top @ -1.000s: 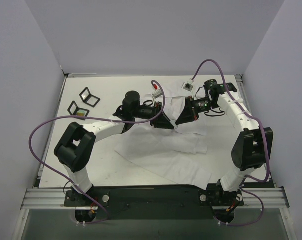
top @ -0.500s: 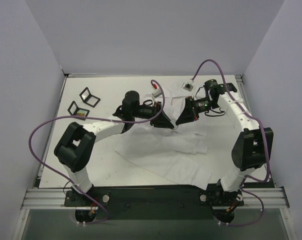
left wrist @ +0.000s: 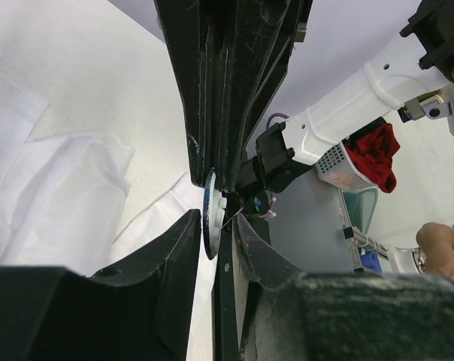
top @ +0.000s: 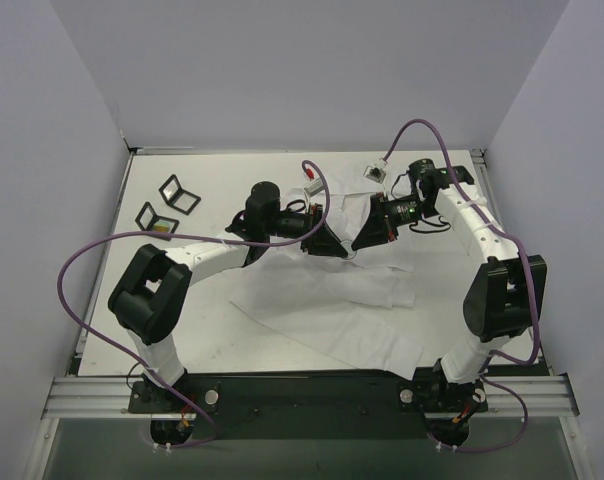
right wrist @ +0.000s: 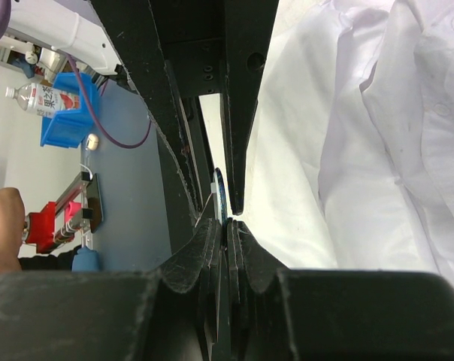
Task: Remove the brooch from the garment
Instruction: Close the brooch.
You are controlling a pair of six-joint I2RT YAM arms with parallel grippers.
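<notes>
The brooch (left wrist: 210, 216) is a small blue disc with a white back and a thin pin, seen edge-on; it also shows in the right wrist view (right wrist: 221, 192). My left gripper (left wrist: 212, 241) stands closed to the brooch's width, one finger on each face. My right gripper (right wrist: 228, 224) is shut on the disc's edge, tip to tip with the left. In the top view both grippers, left (top: 334, 245) and right (top: 360, 240), meet above the white garment (top: 332, 300), which lies crumpled on the table. The brooch shows between them there.
Two black-framed square cards (top: 180, 193) (top: 156, 218) lie at the back left. A small camera is fixed to each arm near the gripper. Purple cables loop over both arms. Walls close the table on three sides.
</notes>
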